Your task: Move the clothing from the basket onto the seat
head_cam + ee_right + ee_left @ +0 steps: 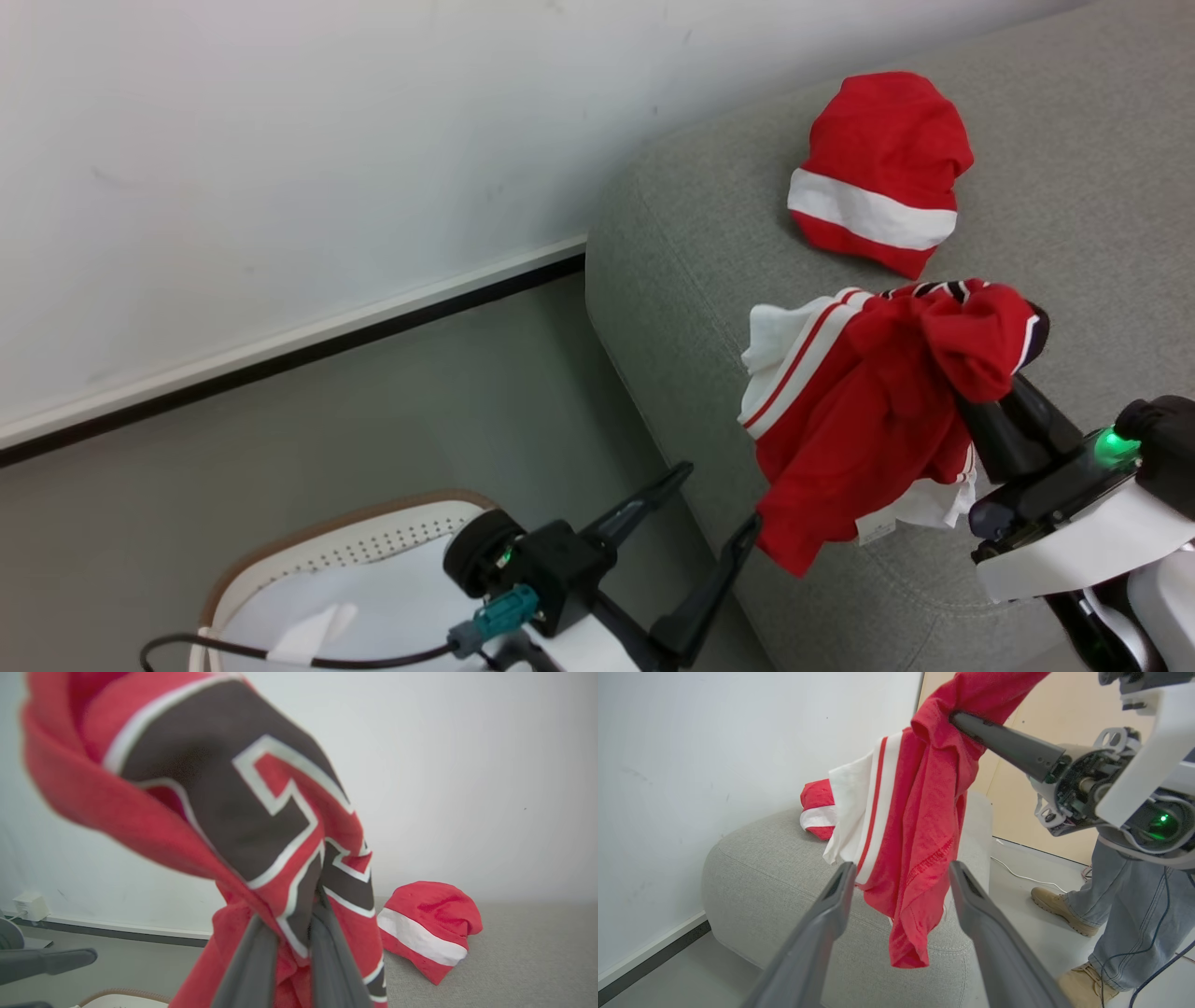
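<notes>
My right gripper (pixel 982 375) is shut on the clothing (pixel 868 411), a red garment with white stripes, and holds it up over the front edge of the light-grey seat (pixel 709 233). In the right wrist view the black-and-white number patch (pixel 261 826) drapes over the closed fingers (pixel 252 956). The cloth (pixel 920 812) hangs free, its lower end above the seat (pixel 775 872). My left gripper (pixel 719 497) stands open and empty, just left of the hanging cloth and beside the basket (pixel 327 551).
A second red piece with a white band (pixel 878 168) lies further back on the seat. A plain white sheet (pixel 373 607) lies in the basket. A person's legs (pixel 1125 914) stand on the floor beside the seat. A white wall runs behind.
</notes>
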